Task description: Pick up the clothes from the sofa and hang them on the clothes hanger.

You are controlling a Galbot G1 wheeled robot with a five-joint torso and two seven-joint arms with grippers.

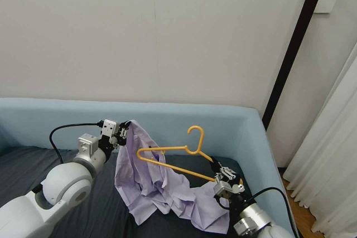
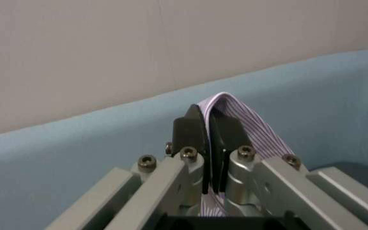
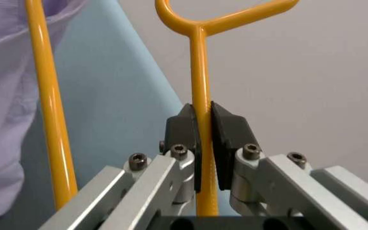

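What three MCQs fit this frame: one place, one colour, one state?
1. The garment's lower folds lie: A on the sofa seat; B in a basket; C on a table.
2. The hanger is: A white; B yellow-orange; C black.
3. The left end effector is: A open above the garment; B shut on the hanger; C shut on the garment.
Key: 1 A, the folds rest on the dark seat. 2 B, its wire shows yellow-orange where the right end effector clamps it. 3 C, striped cloth is pinched in it.
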